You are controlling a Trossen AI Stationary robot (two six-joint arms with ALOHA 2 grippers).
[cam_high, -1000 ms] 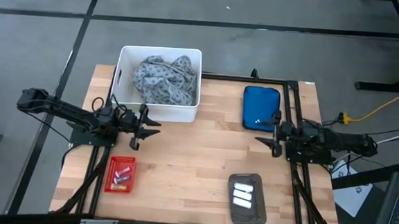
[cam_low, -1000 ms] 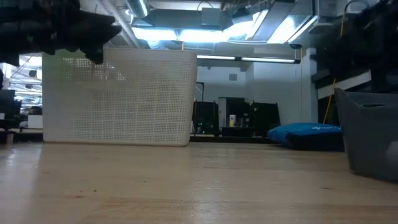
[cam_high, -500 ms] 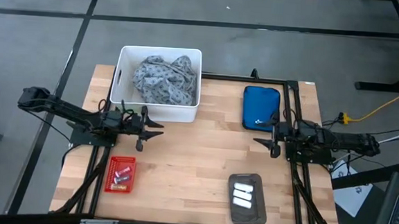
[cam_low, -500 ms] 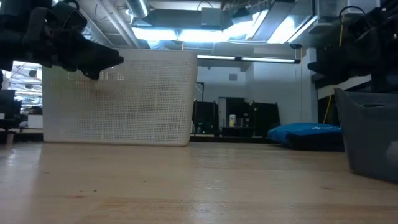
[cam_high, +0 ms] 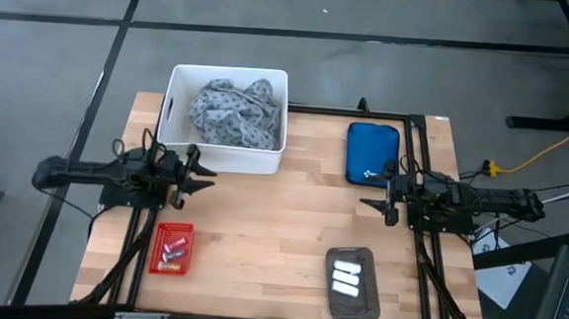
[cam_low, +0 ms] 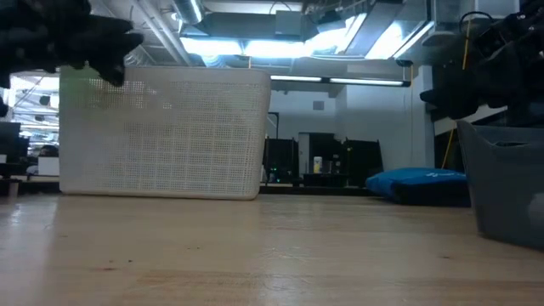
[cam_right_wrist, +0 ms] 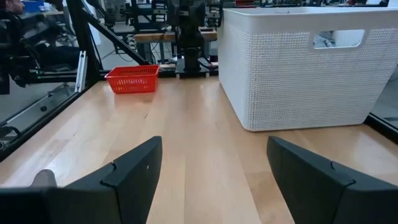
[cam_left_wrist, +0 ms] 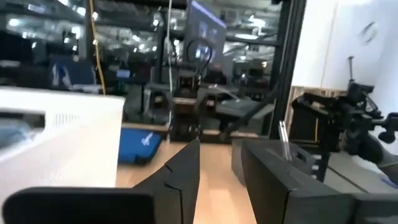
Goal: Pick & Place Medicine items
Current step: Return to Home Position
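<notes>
The medicine items sit in two places in the high view. Small white and pink ones lie in the red mesh basket (cam_high: 171, 249) near the table's left front, and three white packets (cam_high: 344, 279) lie in a grey tray (cam_high: 365, 305) at the right front. My left gripper (cam_high: 193, 175) hovers open near the left edge, in front of the white bin and beyond the basket. My right gripper (cam_high: 380, 198) hovers open at the right side, in front of the blue pouch. The right wrist view shows the basket (cam_right_wrist: 132, 78) far off across the table.
A white perforated bin (cam_high: 265, 160) holding a grey patterned cloth (cam_high: 234, 113) stands at the far left. A blue zipped pouch (cam_high: 372, 153) lies at the far right. Bare wood spans the table's middle (cam_high: 281, 219). In the low view the bin (cam_low: 161, 132) and the tray's wall (cam_low: 510, 187) frame it.
My left gripper has drawn back toward the table's left edge and kept about the same height, staying open. The right gripper has kept nearly still. No item has moved.
</notes>
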